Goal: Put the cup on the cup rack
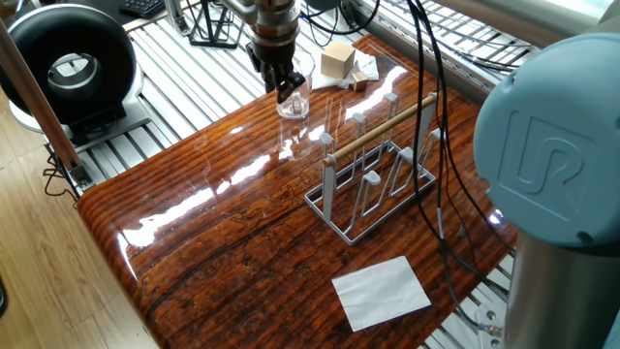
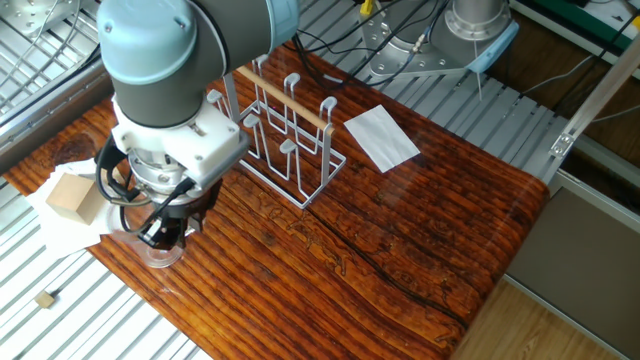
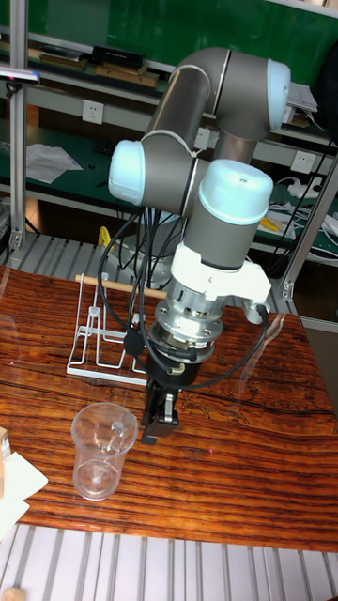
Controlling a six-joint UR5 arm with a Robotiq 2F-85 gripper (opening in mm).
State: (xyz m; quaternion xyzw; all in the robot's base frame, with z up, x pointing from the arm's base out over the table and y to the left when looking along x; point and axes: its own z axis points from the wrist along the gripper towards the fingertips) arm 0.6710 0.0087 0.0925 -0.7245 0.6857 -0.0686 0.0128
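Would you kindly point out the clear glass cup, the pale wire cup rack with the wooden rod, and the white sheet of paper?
Clear glass cup (image 3: 101,462): tall fixed view, its side wall.
Pale wire cup rack (image 1: 380,133): one fixed view, its wooden rod.
White sheet of paper (image 1: 382,291): one fixed view, its middle.

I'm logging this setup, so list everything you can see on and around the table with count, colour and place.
cup: one, clear glass, upright near the table's edge, its rim beside the gripper
cup rack: one, pale grey-white wire with a light wooden rod on top, on the table, apart from the cup
white sheet: one, white, flat on the table past the rack
wooden blocks: two, light wood, on white paper at the table's end
table: one, glossy red-brown wood
black round device: one, black, beside the table
gripper: one, black, at the cup's rim; whether the jaws grip it cannot be told
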